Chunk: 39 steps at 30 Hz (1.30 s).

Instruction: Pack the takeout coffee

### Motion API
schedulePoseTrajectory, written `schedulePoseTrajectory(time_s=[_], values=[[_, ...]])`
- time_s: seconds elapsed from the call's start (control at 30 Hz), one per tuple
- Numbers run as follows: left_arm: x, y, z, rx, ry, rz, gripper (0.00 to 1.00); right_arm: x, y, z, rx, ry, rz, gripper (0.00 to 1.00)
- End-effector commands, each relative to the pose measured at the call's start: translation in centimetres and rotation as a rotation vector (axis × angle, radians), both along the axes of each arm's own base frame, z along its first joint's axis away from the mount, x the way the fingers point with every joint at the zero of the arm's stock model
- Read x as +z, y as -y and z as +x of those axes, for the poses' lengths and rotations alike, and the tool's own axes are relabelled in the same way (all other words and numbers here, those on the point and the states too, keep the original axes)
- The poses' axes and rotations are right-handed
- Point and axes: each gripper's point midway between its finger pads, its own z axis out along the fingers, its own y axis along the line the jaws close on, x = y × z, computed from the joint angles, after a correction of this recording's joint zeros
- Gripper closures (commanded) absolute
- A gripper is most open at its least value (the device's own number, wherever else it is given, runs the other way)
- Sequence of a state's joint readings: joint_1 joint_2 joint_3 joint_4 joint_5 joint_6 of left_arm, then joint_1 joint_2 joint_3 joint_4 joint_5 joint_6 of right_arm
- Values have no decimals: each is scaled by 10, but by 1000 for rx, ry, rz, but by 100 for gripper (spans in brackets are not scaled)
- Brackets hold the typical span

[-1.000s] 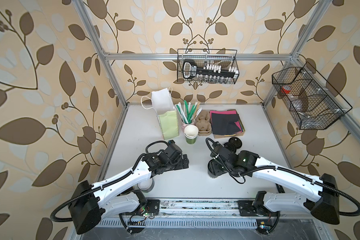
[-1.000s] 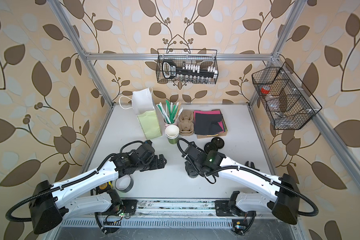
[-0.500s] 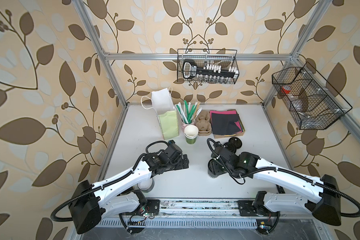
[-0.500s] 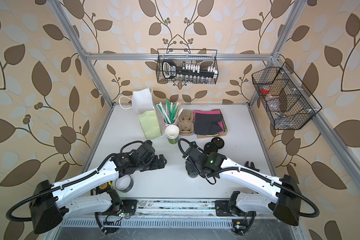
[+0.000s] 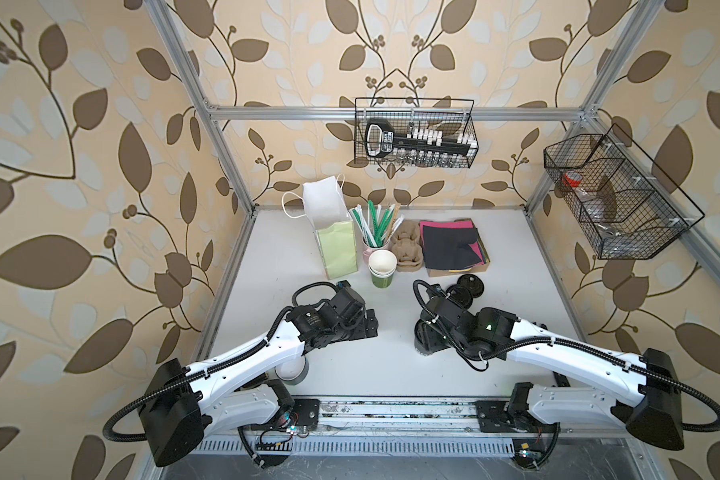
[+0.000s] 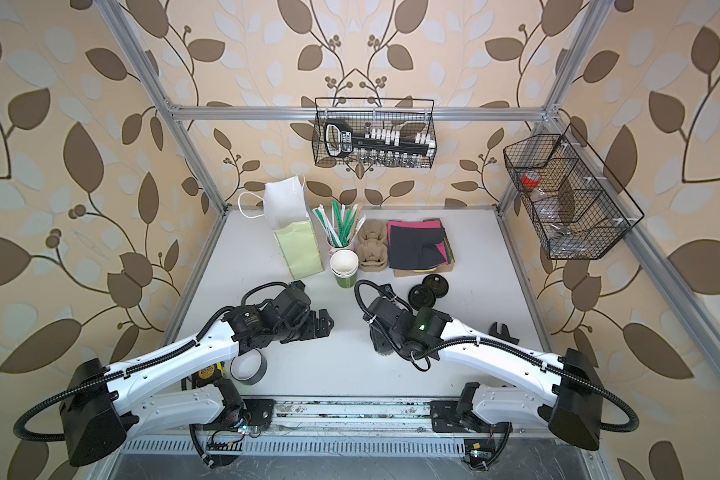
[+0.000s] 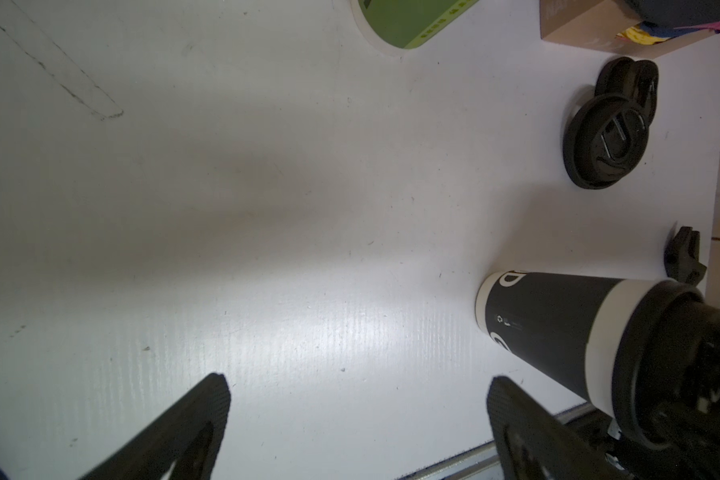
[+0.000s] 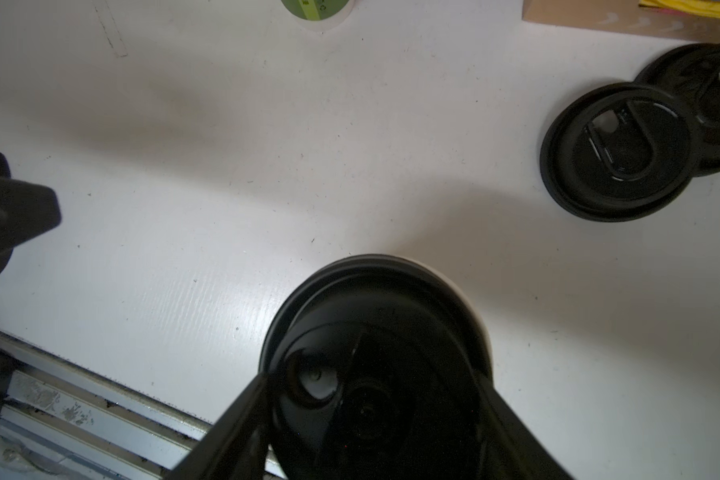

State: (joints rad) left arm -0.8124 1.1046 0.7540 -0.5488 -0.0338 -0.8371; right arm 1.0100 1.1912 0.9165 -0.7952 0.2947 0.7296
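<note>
The coffee cup (image 7: 558, 328) stands upright on the table (image 7: 267, 208), toward the front and right of centre, with its lid (image 8: 375, 316) on. The right gripper (image 8: 373, 382) sits over it from above. Its jaws rest against opposite sides of the lid's rim, so I judge the cup pinched there, not merely straddled (the contact is black on black, so I hold that loosely).

I read this step as the grasp before the lift; nothing is packed yet. The next move calls for a straight, level rise, because a hold on a snap-on plastic lid could pull it off the paper rim. Then comes a carry across to the paper bag (image 5: 337, 249), which stands open at the back left.

The cup is tapered paper, dark and matte, with white bands at its foot and under the rim. The lid is glossy moulded plastic, domed, with white showing through the sip hole.

The left gripper (image 7: 356, 380) hangs low over bare table beside the cup, jaws spread wide and empty. It could steady the bag's mouth. The table is white with a fine ribbed grain. Two loose lids (image 8: 616, 153) overlap nearby. The bag is thin pale-green paper, white inside, with cord handles, and I expect it to tip easily.
</note>
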Motion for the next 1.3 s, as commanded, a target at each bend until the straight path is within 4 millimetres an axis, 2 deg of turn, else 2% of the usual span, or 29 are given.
schedulePoseTrajectory(time_s=[0.0, 0.17, 0.63, 0.93, 1.17, 1.27], values=[[3, 2, 0, -20, 14, -3, 1, 3, 5, -10, -13, -43, -13, 39], [3, 3, 0, -19, 13, -3, 1, 9, 4, -8, -3, -35, -18, 40], [1, 4, -2, -24, 4, -9, 1, -4, -1, 0, 11, -22, -12, 38], [-2, 3, -3, -26, 1, -8, 1, -14, 2, -8, -10, -56, -10, 38], [-3, 3, -3, -27, -1, -8, 1, 7, 6, -3, -26, 4, -14, 39], [-3, 3, -3, -25, -1, -10, 1, 11, 8, -3, -31, 14, -18, 38]])
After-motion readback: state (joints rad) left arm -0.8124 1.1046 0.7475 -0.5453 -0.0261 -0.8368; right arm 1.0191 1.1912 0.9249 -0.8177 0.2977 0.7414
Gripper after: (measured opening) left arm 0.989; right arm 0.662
